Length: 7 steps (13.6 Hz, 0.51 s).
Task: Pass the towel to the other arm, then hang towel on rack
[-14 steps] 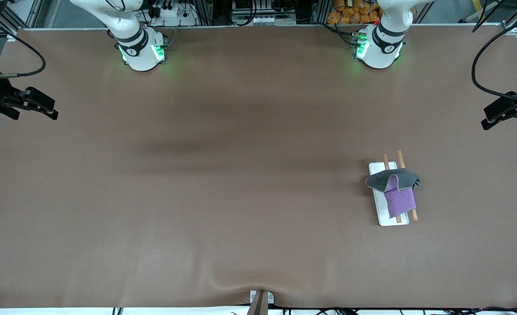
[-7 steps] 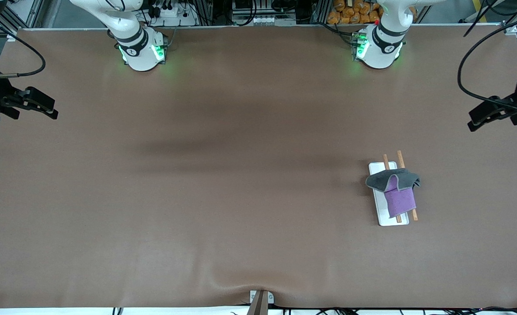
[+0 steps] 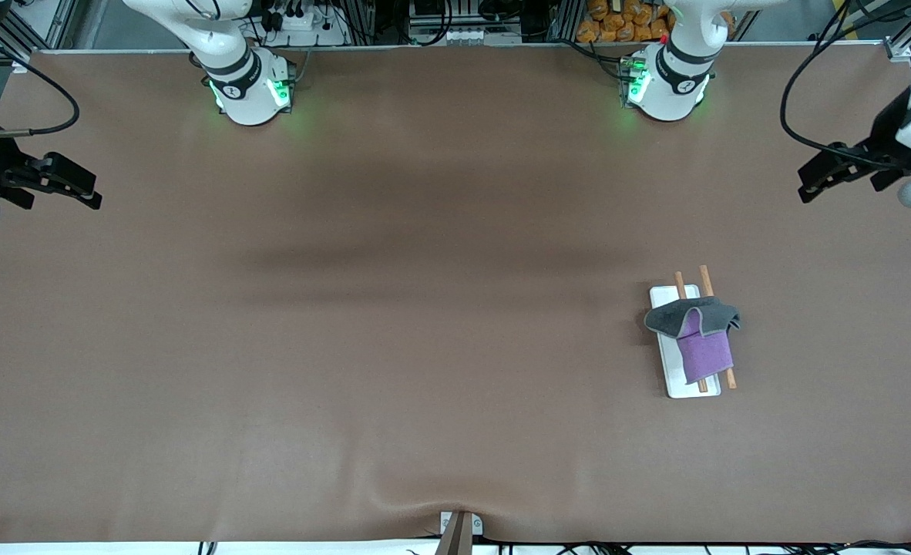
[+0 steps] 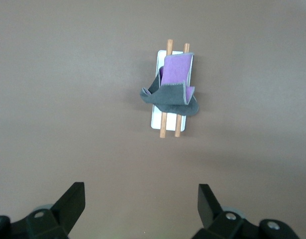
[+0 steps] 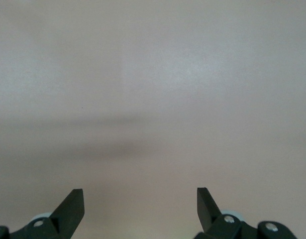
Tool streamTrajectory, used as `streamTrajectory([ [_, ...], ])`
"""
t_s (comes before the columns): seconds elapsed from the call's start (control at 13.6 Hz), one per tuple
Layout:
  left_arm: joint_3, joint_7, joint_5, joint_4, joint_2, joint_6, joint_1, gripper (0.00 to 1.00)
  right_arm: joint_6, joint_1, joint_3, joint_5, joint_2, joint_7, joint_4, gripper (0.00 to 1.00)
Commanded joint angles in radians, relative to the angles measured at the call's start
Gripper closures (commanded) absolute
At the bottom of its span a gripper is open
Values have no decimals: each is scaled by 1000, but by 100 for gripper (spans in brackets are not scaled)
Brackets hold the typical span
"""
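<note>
Towel (image 3: 694, 333) material is a small soft cloth, dark grey on one face and purple on the other. It is draped over the rack (image 3: 683, 385): a bunched grey fold lies across both rods toward the end of the rack that points at the arm bases, and a flat purple panel runs along the rods toward the end nearer to the front camera. In the left wrist view the towel (image 4: 171, 92) is seen with the grey fold rumpled and the purple panel smooth.

The rack (image 4: 156, 119) consists of a thin white rectangular base plate and two slender, parallel brown wooden rods, whose tips project past the cloth at both ends. It is placed on the worktop (image 3: 425, 308) toward the left arm's end, somewhat nearer to the edge at the front camera than to the edge at the arm bases.

The worktop is covered by a matt brown sheet with shallow ripples.

The left gripper (image 3: 810, 185) is raised over the worktop edge at the left arm's end, well apart from the rack; its black jaws are spread wide and nothing is held. The right gripper (image 3: 85, 193) is held over the right arm's end of the worktop, jaws likewise spread and unloaded; that arm waits.
</note>
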Motion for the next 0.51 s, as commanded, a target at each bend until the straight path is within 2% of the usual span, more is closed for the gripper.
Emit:
streamTrajectory([
  [0.0,7,1,8,-76,-63,30,-8,0,-16,-9,5,2,9,8,21,0],
  [0.44,13,61,-55,-70,-73,-20,-3,0,-18,-6,5,2,9,12,20,0],
])
